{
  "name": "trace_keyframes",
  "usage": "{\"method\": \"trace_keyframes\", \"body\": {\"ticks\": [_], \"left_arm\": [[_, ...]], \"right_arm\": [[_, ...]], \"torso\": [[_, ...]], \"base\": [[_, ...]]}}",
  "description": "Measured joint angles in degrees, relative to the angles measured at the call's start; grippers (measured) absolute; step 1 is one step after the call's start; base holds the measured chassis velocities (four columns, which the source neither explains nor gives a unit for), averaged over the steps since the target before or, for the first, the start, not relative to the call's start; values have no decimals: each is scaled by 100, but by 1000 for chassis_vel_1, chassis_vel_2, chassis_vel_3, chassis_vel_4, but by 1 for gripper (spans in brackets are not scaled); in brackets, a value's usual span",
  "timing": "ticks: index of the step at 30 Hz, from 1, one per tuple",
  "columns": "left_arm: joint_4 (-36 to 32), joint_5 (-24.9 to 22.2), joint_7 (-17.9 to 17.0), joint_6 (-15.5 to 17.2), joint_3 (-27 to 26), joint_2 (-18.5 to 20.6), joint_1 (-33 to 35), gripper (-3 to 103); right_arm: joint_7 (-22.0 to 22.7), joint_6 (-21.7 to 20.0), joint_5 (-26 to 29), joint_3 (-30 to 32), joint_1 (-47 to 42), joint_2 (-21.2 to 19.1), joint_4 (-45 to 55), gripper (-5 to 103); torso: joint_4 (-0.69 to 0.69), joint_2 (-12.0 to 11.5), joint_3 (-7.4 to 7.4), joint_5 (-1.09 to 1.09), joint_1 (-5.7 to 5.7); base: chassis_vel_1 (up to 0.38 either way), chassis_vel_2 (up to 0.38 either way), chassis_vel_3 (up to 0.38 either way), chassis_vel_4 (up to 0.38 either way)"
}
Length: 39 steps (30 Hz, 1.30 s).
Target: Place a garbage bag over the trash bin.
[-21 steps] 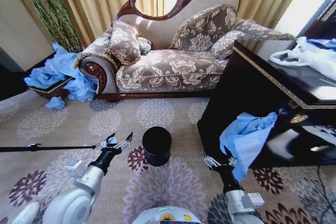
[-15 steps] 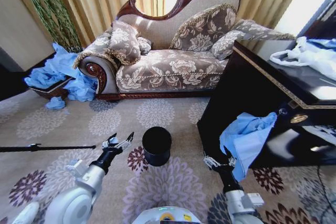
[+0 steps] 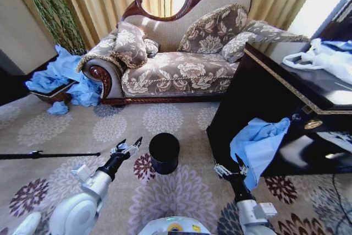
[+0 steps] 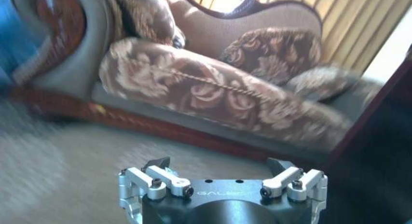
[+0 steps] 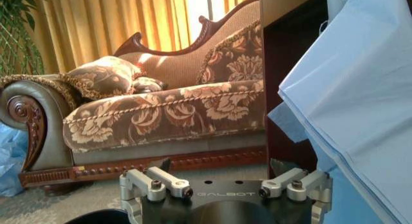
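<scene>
Nearest to me, my left gripper (image 3: 126,148) hovers low over the patterned carpet (image 3: 176,191) with its fingers spread and nothing between them. It is just left of the trash bin (image 3: 164,153), which stands upright with its mouth bare. On the near right, my right gripper (image 3: 229,169) hangs beside the lower corner of the garbage bag (image 3: 258,144). That bag droops over the front edge of the dark cabinet (image 3: 286,103). These fingers stand apart too, and the right wrist view has the blue plastic (image 5: 350,89) close alongside them, not between them.

To do this step well, I judge I should close the right fingers on a single layer near the bag's edge, not a bunched fold, so that the mouth can later be opened. Then I would draw it clear of the cabinet gently, since such thin film may tear.

Farther back stand the floral sofa (image 3: 176,64) and, far left, a heap of blue bags (image 3: 60,78).
</scene>
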Motion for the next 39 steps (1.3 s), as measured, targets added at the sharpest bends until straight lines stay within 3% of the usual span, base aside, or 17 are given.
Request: {"method": "trace_keyframes", "body": {"ticks": [2, 3, 5, 18, 19, 20, 22, 23, 24, 25, 26, 28, 32, 34, 35, 36, 39], "left_arm": [[105, 1014, 44, -281, -4, 5, 42, 100], [105, 1014, 44, -281, -4, 5, 42, 100], [150, 1674, 150, -570, -67, -19, 141, 100], [89, 1679, 178, -617, -34, -74, 212, 100], [61, 1347, 169, -500, 36, -26, 171, 100], [61, 1347, 169, -500, 36, -26, 171, 100], [13, 165, -80, -104, 413, 182, -105, 100], [13, 165, -80, -104, 413, 182, -105, 100], [18, -491, -219, 73, 705, 331, -351, 100], [54, -849, -290, 153, 925, 446, -510, 100], [54, -849, -290, 153, 925, 446, -510, 100], [231, -1442, -318, 275, 1427, 761, -826, 100], [428, -1994, -340, 372, 1874, 1012, -1307, 100], [604, -2623, -425, 461, 2292, 1103, -1900, 100], [684, -3088, -579, 518, 2537, 1104, -2264, 100], [684, -3088, -579, 518, 2537, 1104, -2264, 100], [840, -4603, -1377, 693, 3254, 1002, -3497, 100]], "right_arm": [[0, 0, -7, 0, 2, 0, 0, 100], [0, 0, -7, 0, 2, 0, 0, 100], [0, 1, -17, 0, 16, 23, -4, 100], [0, 13, -23, -16, 21, 42, 24, 100], [0, 13, -35, -33, 24, 45, 13, 100], [0, 13, -35, -33, 24, 45, 13, 100], [-2, 13, -73, -76, 43, 48, -48, 100], [-2, 13, -73, -76, 43, 48, -48, 100], [-2, 13, -90, -102, 52, 42, -91, 100], [-1, 13, -94, -130, 66, 14, -135, 100], [-1, 13, -94, -130, 66, 14, -135, 100], [3, 3, -106, -236, 178, -246, -349, 100], [-1, 10, -112, -245, 190, -359, -459, 100], [-1, 49, -64, -246, 217, -409, -533, 100], [1, 84, -42, -244, 263, -429, -599, 100], [1, 84, -42, -244, 263, -429, -599, 100], [4, 115, 0, -249, 359, -494, -742, 100]], "torso": [[0, 0, 0, -1, 0], [0, 0, 0, -1, 0], [0, 0, 0, 0, 0], [1, 0, 0, 0, 0], [2, 0, 0, 0, 0], [2, 0, 0, 0, 0], [2, 0, 0, 0, 0], [2, 0, 0, 0, 0], [-1, 0, 0, 0, 0], [-5, 0, 0, -1, 0], [-5, 0, 0, -1, 0], [5, 0, 0, 1, 0], [1, 0, 0, 0, 0], [0, 0, 1, 0, 0], [2, 0, 1, 0, 0], [2, 0, 1, 0, 0], [1, 0, 1, -1, 0]], "base": [[0, 0, 0, 0], [0, 0, 0, 0], [0, 0, 0, 0], [0, 0, 0, 0], [0, 0, 0, 0], [0, 0, 0, 0], [0, 0, 0, 0], [0, 0, 0, 0], [0, 0, 0, 0], [0, 0, 0, 0], [0, 0, 0, 0], [0, 0, 0, 0], [0, 0, 0, 0], [0, 0, 0, 0], [0, 0, 0, 0], [0, 0, 0, 0], [0, 0, 0, 0]]}}
